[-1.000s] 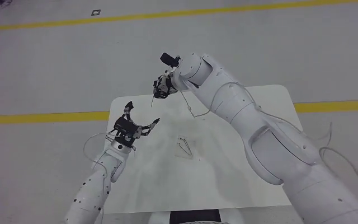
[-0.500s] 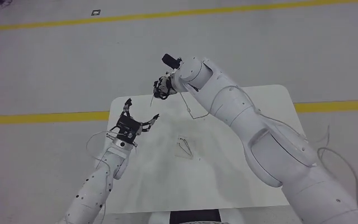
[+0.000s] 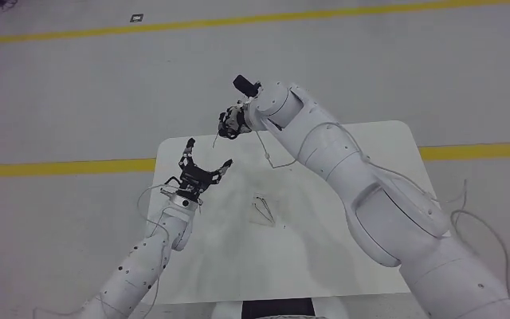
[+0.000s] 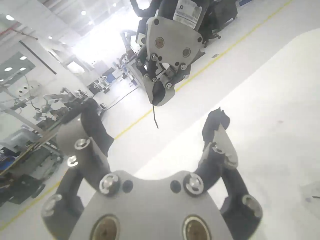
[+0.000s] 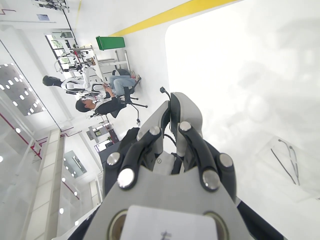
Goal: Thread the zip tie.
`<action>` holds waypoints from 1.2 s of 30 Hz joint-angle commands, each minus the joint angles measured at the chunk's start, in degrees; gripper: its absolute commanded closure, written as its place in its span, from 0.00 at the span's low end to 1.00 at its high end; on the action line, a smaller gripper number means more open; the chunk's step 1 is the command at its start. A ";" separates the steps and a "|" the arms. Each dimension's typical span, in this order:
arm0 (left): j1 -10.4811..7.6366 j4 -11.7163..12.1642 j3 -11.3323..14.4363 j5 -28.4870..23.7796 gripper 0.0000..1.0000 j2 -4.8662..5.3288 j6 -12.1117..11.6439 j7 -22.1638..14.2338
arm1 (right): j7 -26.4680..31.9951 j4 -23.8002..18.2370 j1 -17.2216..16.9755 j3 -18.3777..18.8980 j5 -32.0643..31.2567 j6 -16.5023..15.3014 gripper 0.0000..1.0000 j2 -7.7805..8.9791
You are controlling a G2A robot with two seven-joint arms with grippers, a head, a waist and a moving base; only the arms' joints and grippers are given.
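In the top view, the right tool [image 3: 228, 124] is pressed together on a thin black plastic zip tie [image 3: 216, 142], which hangs from it at the far edge of the white rounded table [image 3: 319, 263]; the left tool [image 3: 208, 155] is near it, spread and holding nothing; some loose thin ties [image 3: 261, 209] lie near the table's middle. In the left wrist view, the tie's free end hangs toward the gap of the spread fingers, not touching them; in the right wrist view, the tie's small head sticks out past the closed fingertips.

The grey-tipped right gripper [image 5: 172, 106] pinches a thin black plastic zip tie [image 5: 164, 91] (its head poking out) above the white table [image 5: 225, 51].
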 commanded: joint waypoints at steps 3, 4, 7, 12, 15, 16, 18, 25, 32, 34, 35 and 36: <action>-0.09 0.34 -0.09 0.00 0.00 -0.15 1.16 -0.98 | -1.42 -0.95 -1.09 0.41 -0.23 -0.33 1.00 0.18; -0.16 0.47 0.00 0.00 0.00 -0.17 1.49 -1.05 | -1.50 -1.34 -1.29 0.58 -0.43 -0.12 1.00 0.30; -0.61 1.27 0.40 0.00 0.00 -0.15 2.16 -1.49 | -1.13 -2.24 -1.77 1.11 -1.21 0.00 1.00 0.71; -1.29 2.07 1.14 0.00 0.00 -0.14 3.16 -2.14 | 0.44 -3.26 -2.33 1.81 -2.09 0.00 1.00 1.22; -1.55 2.14 1.46 0.00 0.00 -0.11 2.22 -2.15 | 0.76 -3.43 -2.38 1.92 -2.23 0.00 1.00 1.29; -1.55 2.14 1.46 0.00 0.00 -0.11 2.22 -2.15 | 0.76 -3.43 -2.38 1.92 -2.23 0.00 1.00 1.29; -1.55 2.14 1.46 0.00 0.00 -0.11 2.22 -2.15 | 0.76 -3.43 -2.38 1.92 -2.23 0.00 1.00 1.29; -2.34 2.68 1.81 0.00 0.00 -0.27 2.56 -3.55 | -0.61 -4.50 -3.57 2.24 -2.66 -0.22 1.00 1.47; -3.37 3.71 3.29 0.00 0.52 -0.24 3.51 -4.21 | -0.31 -6.09 -4.65 3.10 -4.30 0.00 1.00 2.06; -3.64 3.87 3.64 0.00 0.55 -0.20 3.60 -4.35 | -0.20 -6.30 -4.83 3.31 -4.67 0.00 1.00 2.16; -3.75 3.95 3.77 0.00 0.56 -0.17 3.63 -4.38 | -0.17 -6.38 -4.91 3.40 -4.81 0.00 1.00 2.19; -3.85 4.04 3.88 0.00 0.58 -0.15 3.68 -4.42 | -0.12 -6.43 -4.96 3.47 -4.98 0.00 1.00 2.22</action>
